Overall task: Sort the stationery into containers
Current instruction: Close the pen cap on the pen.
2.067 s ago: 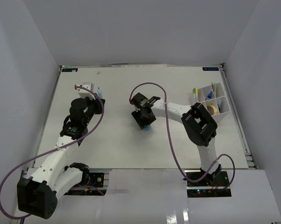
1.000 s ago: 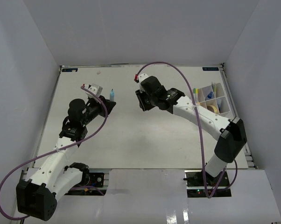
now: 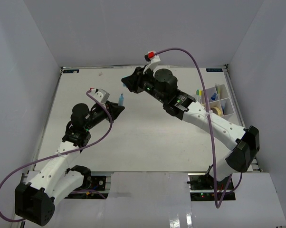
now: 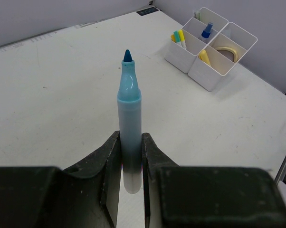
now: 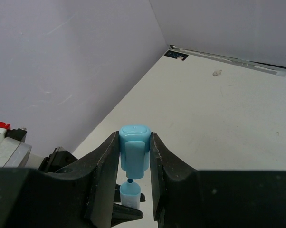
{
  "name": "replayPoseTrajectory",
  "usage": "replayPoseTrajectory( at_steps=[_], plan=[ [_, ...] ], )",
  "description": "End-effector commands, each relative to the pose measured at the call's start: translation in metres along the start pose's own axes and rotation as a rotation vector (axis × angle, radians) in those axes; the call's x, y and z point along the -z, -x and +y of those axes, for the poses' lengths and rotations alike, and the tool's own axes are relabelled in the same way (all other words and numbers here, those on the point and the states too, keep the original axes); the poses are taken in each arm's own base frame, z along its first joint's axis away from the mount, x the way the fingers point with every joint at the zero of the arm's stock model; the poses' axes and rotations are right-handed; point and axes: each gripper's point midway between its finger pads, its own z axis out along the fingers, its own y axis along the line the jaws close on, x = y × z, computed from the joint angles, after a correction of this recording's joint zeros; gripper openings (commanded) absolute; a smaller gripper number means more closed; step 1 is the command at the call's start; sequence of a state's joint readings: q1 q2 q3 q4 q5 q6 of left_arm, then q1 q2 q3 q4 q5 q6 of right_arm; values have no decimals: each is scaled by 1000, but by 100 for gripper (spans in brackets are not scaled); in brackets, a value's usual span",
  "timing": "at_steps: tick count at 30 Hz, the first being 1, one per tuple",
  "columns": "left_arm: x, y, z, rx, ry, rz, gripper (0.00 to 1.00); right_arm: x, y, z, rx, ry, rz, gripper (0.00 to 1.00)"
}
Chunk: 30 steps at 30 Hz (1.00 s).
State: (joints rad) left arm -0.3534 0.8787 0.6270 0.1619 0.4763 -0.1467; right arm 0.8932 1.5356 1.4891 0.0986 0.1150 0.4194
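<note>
Walls of pale grey close off the left, far and right sides of a white tabletop, which is matte and plain apart from a small speck near its far left corner. A metal rail runs along the right edge, and a black label sits at the far left corner. At the far right, close to the rail, stands the white organizer box. Its compartments hold a blue bottle, yellow and teal-capped pens, a yellow tube and a tan loop.

Both arms reach over the far left-centre of the tabletop, well apart from the box. The left tool is clamped narrowly on the barrel of an uncapped blue marker, whose tip points away from the fingers. The right tool pinches the marker's light-blue cap between its fingers. In the right wrist view the cap sits just above the marker's tip, lined up with it but not yet on it.

Broad white surface lies between the arms' bases and the box, and from the middle to the near edge
</note>
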Motion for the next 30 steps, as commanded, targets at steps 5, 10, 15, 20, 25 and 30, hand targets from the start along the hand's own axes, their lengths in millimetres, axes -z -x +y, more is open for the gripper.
replayPoseTrajectory(
  at_steps=[5, 10, 15, 20, 25, 30],
  plan=[
    [0, 2, 4, 2, 32, -21, 0, -7, 6, 22, -29, 64, -55, 13],
    [1, 3, 4, 0, 33, -25, 0, -10, -8, 23, -19, 61, -20, 13],
    [1, 4, 4, -2, 35, -27, 0, -13, -20, 20, -13, 46, 1, 12],
    [1, 5, 4, -5, 36, -30, 0, -16, -27, 16, -5, 27, 17, 12],
    [2, 6, 4, -7, 37, -33, 0, -18, -35, 17, 0, 22, 32, 12],
    [2, 5, 4, -8, 43, -34, 0, -18, -40, 13, 3, 12, 40, 12]
  ],
)
